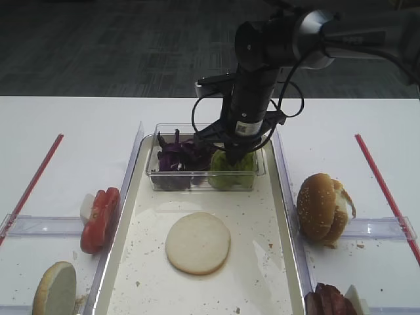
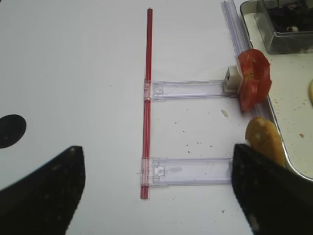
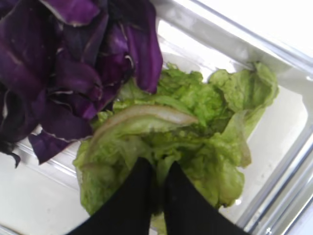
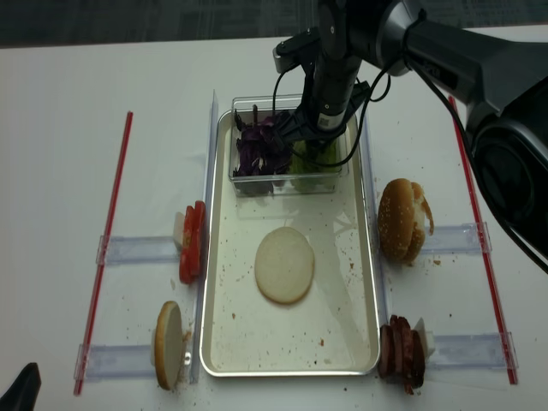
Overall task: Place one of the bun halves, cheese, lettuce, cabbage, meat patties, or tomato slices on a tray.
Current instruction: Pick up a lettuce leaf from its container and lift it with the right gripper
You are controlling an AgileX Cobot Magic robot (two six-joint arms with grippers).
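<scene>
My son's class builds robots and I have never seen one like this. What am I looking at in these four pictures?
Two pictures look down from above; two come from cameras on the arms' wrists. The right gripper, a two-fingered claw on a black arm, reaches into a clear tub and has shut on the lettuce, beside the purple cabbage. The tub sits at the far end of the metal tray, where one pale bun half lies flat. Around the tray stand tomato slices, sesame buns and meat patties. The left gripper waits open over the white table, holding nothing.
</scene>
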